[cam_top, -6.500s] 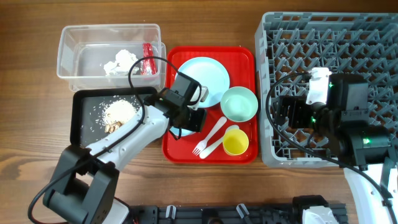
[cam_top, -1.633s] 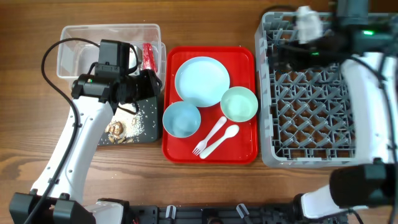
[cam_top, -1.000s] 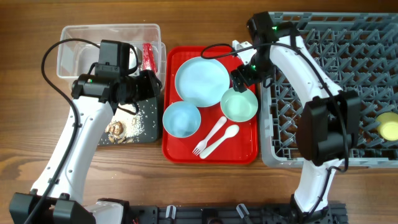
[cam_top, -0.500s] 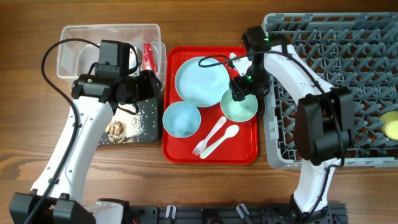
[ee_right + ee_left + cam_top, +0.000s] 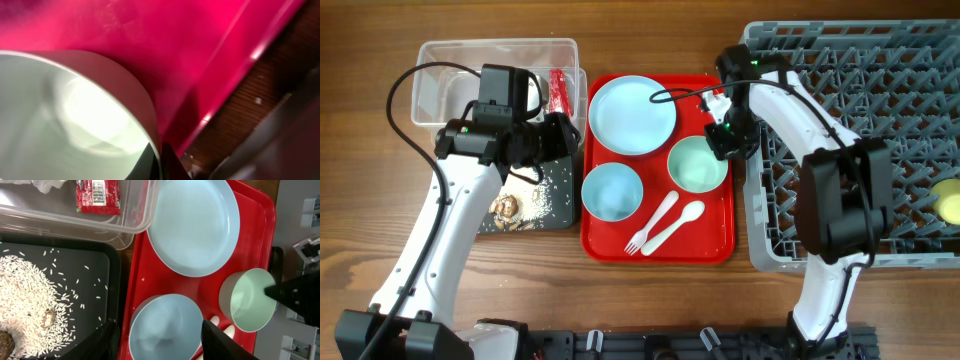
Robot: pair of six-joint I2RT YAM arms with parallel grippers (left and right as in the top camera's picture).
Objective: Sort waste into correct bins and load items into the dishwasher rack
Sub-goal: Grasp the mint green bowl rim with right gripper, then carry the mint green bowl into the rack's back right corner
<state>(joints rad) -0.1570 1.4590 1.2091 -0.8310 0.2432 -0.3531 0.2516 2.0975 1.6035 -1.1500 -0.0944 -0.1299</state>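
Note:
My right gripper is shut on the right rim of the pale green bowl, which sits on the red tray; in the right wrist view the thin rim is pinched between the fingertips of my right gripper. My left gripper hangs open above the black tray's right edge, holding nothing. The blue plate lies at the tray's back. A white fork and spoon lie at the tray's front. A yellow cup sits in the grey dishwasher rack. Rice lies in the black tray. The red wrapper and tissue lie in the clear tub.
The red tray lies between the two bins and the rack, its right edge close against the rack's wall. My left arm crosses over the black tray. Bare wooden table runs along the front.
My right gripper has closed on the green bowl's rim. The bowl has shifted slightly left and the plate has slid toward the tray's back left. My left arm has risen and moved left.

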